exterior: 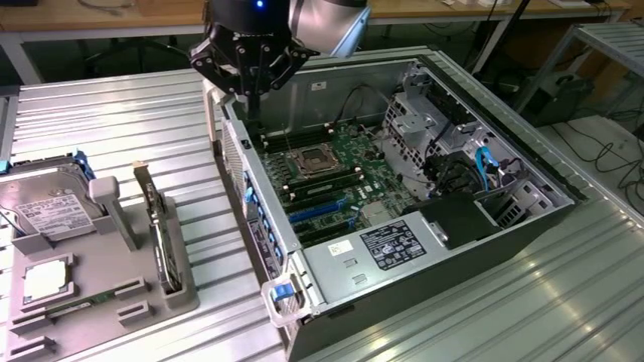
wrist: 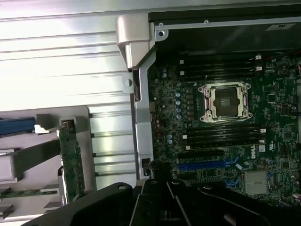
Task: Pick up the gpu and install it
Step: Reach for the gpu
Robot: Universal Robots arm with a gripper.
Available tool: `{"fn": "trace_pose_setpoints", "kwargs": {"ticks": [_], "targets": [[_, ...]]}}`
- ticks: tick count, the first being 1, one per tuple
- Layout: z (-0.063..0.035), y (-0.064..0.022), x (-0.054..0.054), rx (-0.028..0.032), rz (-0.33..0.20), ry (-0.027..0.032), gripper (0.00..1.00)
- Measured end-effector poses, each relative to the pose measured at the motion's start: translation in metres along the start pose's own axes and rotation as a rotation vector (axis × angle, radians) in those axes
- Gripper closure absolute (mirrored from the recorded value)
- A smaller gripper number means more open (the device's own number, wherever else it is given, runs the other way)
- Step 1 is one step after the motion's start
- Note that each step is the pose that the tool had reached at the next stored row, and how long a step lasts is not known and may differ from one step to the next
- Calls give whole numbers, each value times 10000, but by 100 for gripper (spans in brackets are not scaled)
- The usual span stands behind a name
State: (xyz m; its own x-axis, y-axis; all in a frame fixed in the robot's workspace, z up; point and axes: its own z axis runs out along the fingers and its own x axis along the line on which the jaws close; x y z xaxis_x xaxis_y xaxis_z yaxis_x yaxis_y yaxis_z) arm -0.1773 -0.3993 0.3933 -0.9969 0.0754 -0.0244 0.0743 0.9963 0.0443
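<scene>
Above the far corner of the open computer case, on the exterior view's left, the gripper hangs with fingers pressed together and nothing between them. Fingertips point down, just over the case wall and the edge of the motherboard. Nothing is touched as far as visible.

The gpu is not picked up. It stands on edge in a slot of the grey holder, on the ribbed metal surface, to the exterior view's left of the case and well apart from the gripper. Its pale bracket end sticks up at the far end. The wrist view shows the same card as a thin green board upright in the holder, beside the case rim.

Also in the holder: a silver hard drive with a white label, further to the exterior view's left of the gpu.

Inside the case the CPU socket sits open, with blue expansion slots nearer the camera. The wrist view looks down on the socket and blue slots.
</scene>
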Motion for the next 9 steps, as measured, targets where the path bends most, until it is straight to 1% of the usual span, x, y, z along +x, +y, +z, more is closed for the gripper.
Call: {"fn": "trace_pose_setpoints", "kwargs": {"ticks": [9], "targets": [[-5,-54,111,-2,-55,2,89]]}}
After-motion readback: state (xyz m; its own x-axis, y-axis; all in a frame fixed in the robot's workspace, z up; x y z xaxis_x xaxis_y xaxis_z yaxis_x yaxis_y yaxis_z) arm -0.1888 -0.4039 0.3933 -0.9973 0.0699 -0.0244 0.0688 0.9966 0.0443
